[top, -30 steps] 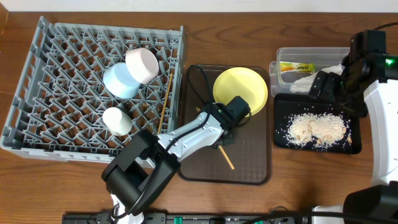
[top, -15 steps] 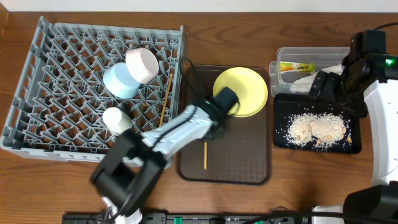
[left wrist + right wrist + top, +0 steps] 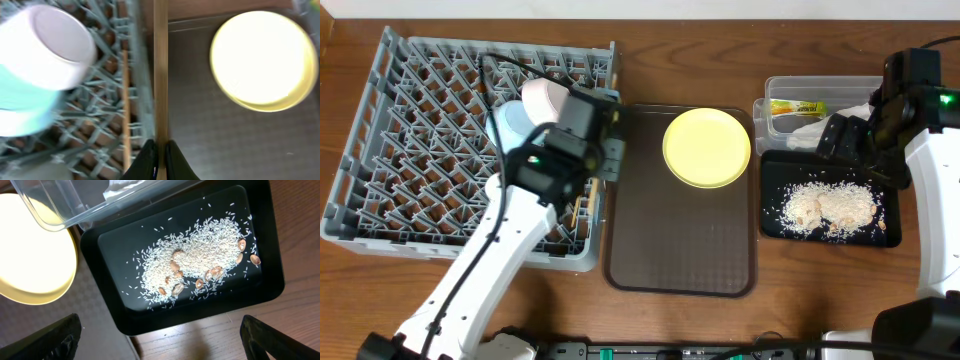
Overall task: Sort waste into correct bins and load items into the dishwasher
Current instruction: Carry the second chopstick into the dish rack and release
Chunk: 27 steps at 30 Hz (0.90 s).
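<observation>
My left gripper (image 3: 160,161) is shut on a wooden chopstick (image 3: 160,75) and holds it over the right edge of the grey dish rack (image 3: 420,160); in the overhead view it is (image 3: 610,150). A second chopstick (image 3: 125,100) lies in the rack beside the white bowl (image 3: 47,45) and the light blue bowl (image 3: 20,100). The white cup is hidden under my left arm. The yellow plate (image 3: 707,147) sits on the brown tray. My right gripper (image 3: 160,342) is open and empty above the black tray (image 3: 770,225), which holds rice scraps (image 3: 200,265). The clear tub (image 3: 820,85) holds the sachet (image 3: 797,107) and napkin (image 3: 815,127).
The dark brown serving tray (image 3: 680,250) lies between the rack and the bins, bare except for the plate at its far end. Wooden table shows in front of the black tray and the rack.
My left gripper has lifted the chopstick off the brown tray and carried it left and back to the rack's right edge. The right arm has not moved.
</observation>
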{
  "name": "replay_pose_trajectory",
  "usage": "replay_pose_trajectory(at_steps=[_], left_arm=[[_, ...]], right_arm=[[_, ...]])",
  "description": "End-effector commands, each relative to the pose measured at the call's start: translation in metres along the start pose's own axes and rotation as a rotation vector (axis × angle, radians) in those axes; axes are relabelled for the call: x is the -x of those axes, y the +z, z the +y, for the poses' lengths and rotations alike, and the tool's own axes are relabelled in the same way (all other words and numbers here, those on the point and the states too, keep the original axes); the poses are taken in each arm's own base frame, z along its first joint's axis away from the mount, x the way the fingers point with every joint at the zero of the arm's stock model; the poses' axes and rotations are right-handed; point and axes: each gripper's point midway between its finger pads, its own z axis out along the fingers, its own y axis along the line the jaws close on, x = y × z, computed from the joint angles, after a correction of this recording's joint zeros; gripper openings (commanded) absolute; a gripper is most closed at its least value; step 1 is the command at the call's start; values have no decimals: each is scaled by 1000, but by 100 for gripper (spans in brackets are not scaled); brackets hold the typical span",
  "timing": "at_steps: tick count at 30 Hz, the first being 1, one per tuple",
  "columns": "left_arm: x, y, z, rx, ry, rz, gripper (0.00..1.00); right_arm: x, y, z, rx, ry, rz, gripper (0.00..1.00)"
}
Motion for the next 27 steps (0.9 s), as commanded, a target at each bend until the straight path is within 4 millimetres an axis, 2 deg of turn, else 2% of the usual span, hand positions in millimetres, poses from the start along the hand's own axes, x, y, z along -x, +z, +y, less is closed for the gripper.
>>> replay_pose_trajectory(at_steps=[1,5,6,7,9,10,13,17,21,27], left_arm=[[1,13,22,46,110,32,8],[-8,35,36,71,83,94,9],[-9,42,40,77,74,105,12],[-10,47,43,81,67,113,17],[-9,53,49,89,53,114,46],[-7,55,50,91,42,109,51],[-1,53,45,67,36,84,56],[5,41,17,-57,30,48,57],[15,25,-31,-274,59,-6,62],[31,9,-65,-343,84,-53,63]], right_arm=[[1,-5,0,9,13,-13,100],[1,-5,0,9,13,-13,99],[1,-5,0,9,13,-13,99],[1,-5,0,9,13,-12,99],[1,-5,0,9,13,-12,99],[1,-5,0,9,13,-12,99],[1,-5,0,9,13,-13,99],[1,-5,0,9,13,-13,99],[1,-5,0,9,13,-13,99],[1,-5,0,9,13,-13,99]])
